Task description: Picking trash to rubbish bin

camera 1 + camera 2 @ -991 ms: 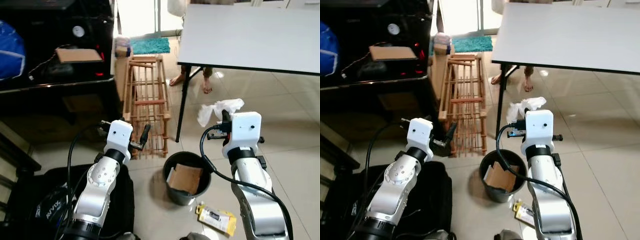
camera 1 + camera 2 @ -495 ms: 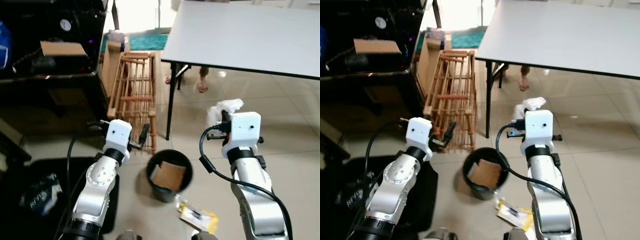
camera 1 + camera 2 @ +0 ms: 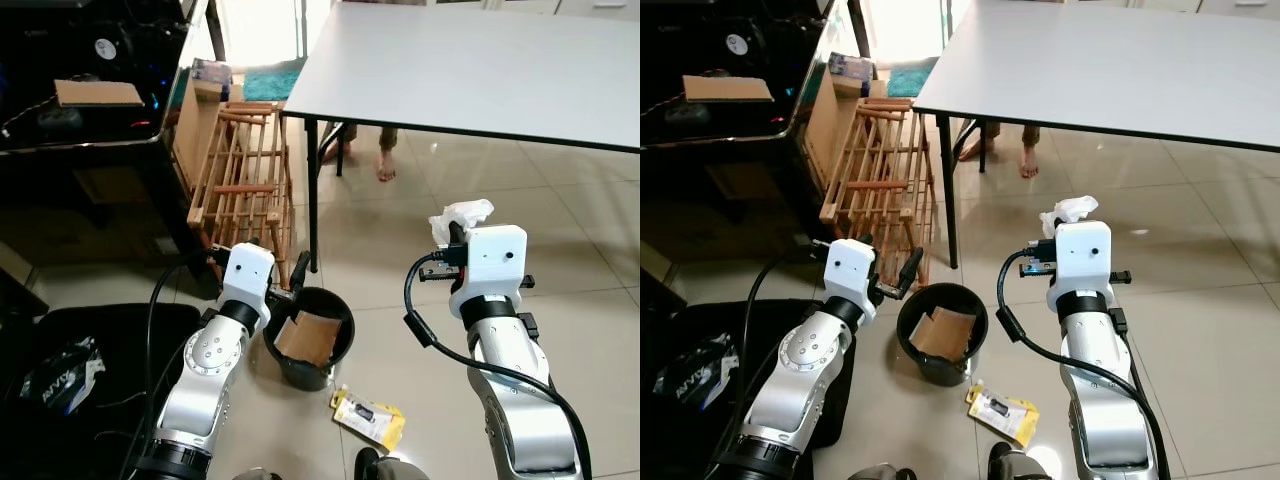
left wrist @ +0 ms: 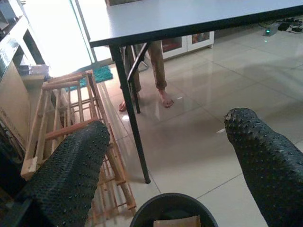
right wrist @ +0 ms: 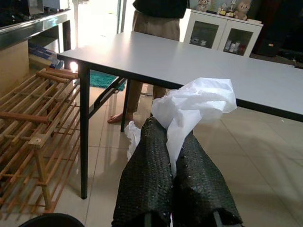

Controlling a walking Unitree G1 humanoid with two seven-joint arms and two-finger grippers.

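Note:
A crumpled white tissue is pinched between the two black fingers of my right gripper, which is shut on it, raised to the right of the bin. The black rubbish bin stands on the tiled floor between my arms, with a piece of brown cardboard inside. My left gripper is open with nothing in it, its fingers spread high above the floor. A yellow packet lies on the floor in front of the bin.
A grey table stands ahead, with a person's bare feet behind it. A wooden rack leans at the left beside a dark cabinet. A black bag lies on the floor at my left.
The camera has swung, so the whole scene has shifted: the bin now lies closer to my left gripper. My right gripper still holds the tissue in the same raised pose.

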